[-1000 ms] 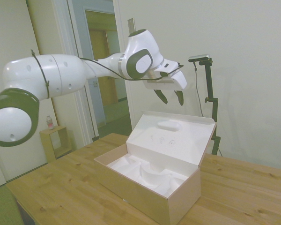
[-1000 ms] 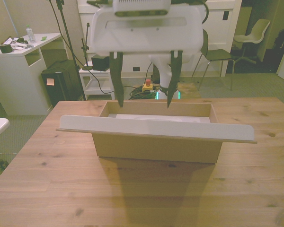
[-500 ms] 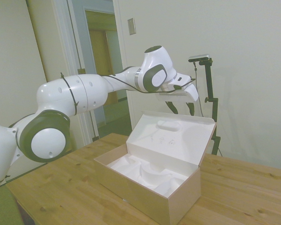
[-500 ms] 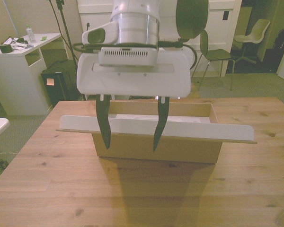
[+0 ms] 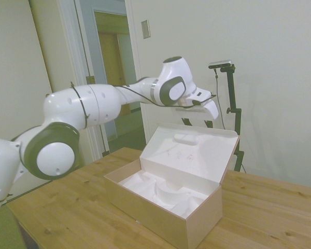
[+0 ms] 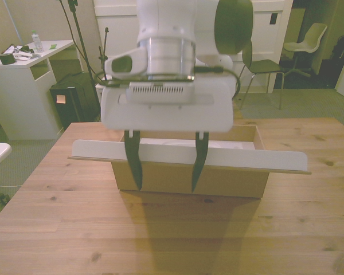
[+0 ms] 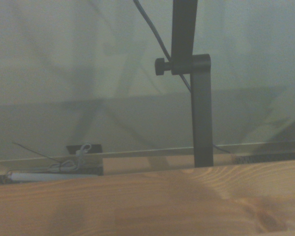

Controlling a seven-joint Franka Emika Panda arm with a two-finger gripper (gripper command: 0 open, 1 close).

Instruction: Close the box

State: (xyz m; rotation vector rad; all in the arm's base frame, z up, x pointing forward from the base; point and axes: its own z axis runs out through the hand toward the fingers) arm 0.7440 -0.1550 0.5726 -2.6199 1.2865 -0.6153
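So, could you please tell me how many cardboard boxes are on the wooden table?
1: a pale tan cardboard box with its flap lid open, mid-table, below the gripper.

Tan-pink box [image 5: 160, 210], white insert [image 5: 163, 193]

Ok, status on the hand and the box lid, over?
Hand open, hanging behind the raised lid, holding nothing. Box not closed, white insert exposed. Nothing blocking the lid.
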